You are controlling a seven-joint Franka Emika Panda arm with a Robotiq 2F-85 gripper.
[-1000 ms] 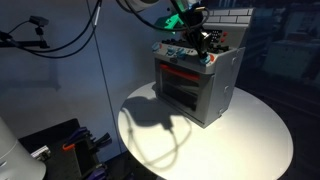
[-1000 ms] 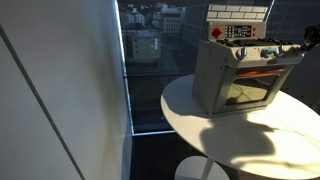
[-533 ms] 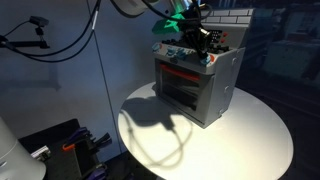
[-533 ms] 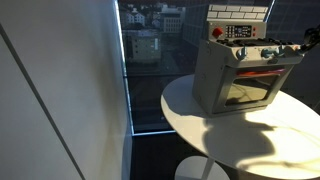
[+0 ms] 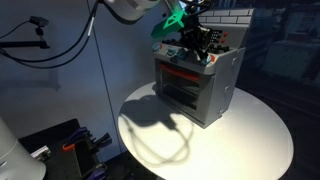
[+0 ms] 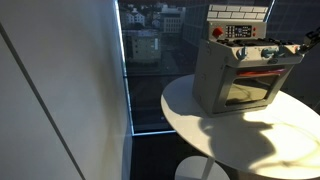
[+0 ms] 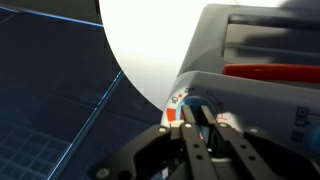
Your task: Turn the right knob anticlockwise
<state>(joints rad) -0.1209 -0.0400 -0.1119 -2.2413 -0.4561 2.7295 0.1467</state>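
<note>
The grey toy oven point(image 5: 200, 90) point(image 6: 235, 85) stands on the round white table in both exterior views. My gripper point(image 5: 192, 42) is at the oven's knob row, and in an exterior view it point(image 6: 300, 44) sits at the right end of that row. In the wrist view the two dark fingers point(image 7: 201, 108) are close together, pinched on the small pale-teal right knob point(image 7: 188, 102), which has a dial with red and white marks round it. The fingers hide most of the knob. The red oven door handle point(image 7: 270, 71) lies beyond.
The round white table point(image 5: 240, 140) point(image 6: 250, 135) carries the oven near its back edge. A window wall point(image 6: 150, 60) stands beside the table. Black cables point(image 5: 70, 40) hang behind, and dark equipment point(image 5: 60, 145) sits on the floor.
The arm above the oven has shifted slightly and the wrist has turned a little at the knob. The oven has not moved.
</note>
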